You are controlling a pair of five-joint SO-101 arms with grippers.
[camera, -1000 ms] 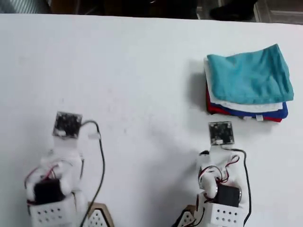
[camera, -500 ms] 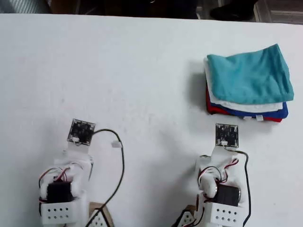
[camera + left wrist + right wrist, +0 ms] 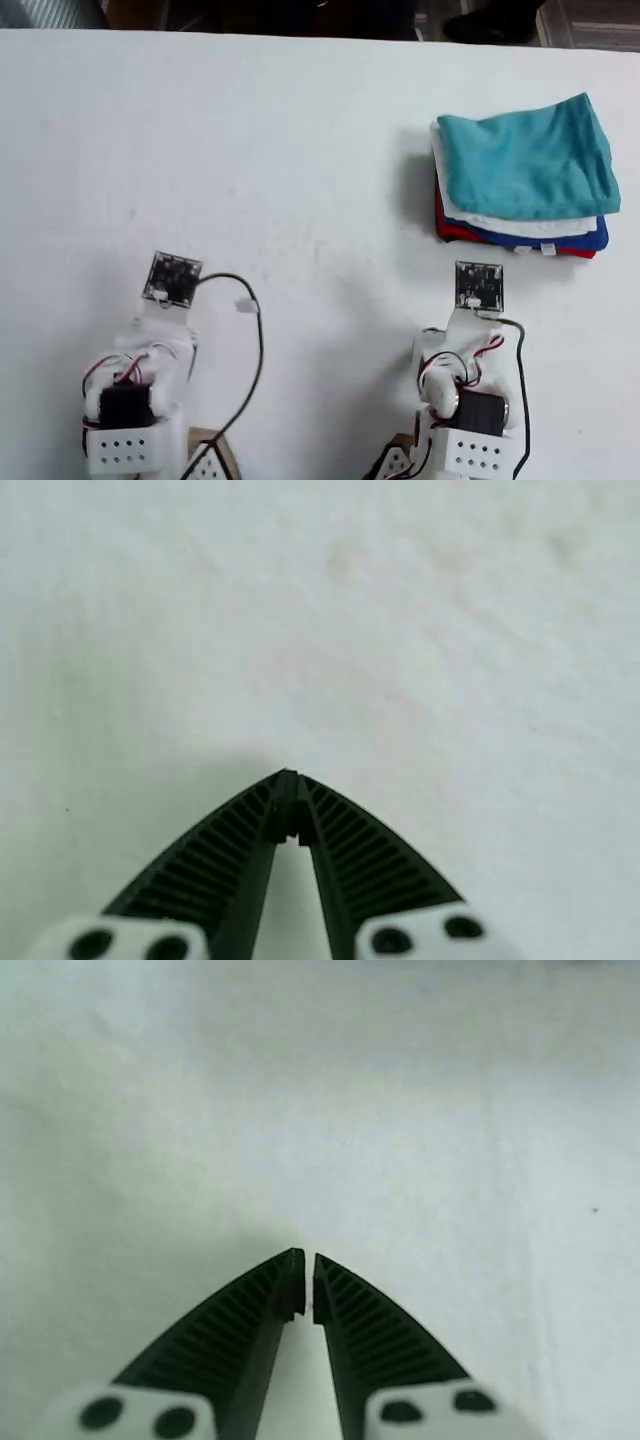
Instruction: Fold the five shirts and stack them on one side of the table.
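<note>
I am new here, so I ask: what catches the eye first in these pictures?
The stack of folded shirts, a teal shirt on top, lies on the right side of the table. One arm and the other arm sit folded at the near edge, apart from it.

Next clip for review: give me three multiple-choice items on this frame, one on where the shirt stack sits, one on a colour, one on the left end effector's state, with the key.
1. In the high view, where on the table does the shirt stack lie?
A) right side
B) left side
C) near edge, between the arms

2. Which colour is the top shirt?
A) red
B) teal
C) white

3. How is the left end effector?
A) shut, empty
B) wide open
C) shut on a shirt

Key: 1 A, the stack lies beyond the arm on that view's right. 2 B, teal lies over white, blue and red layers. 3 A, its tips meet over bare table.
</note>
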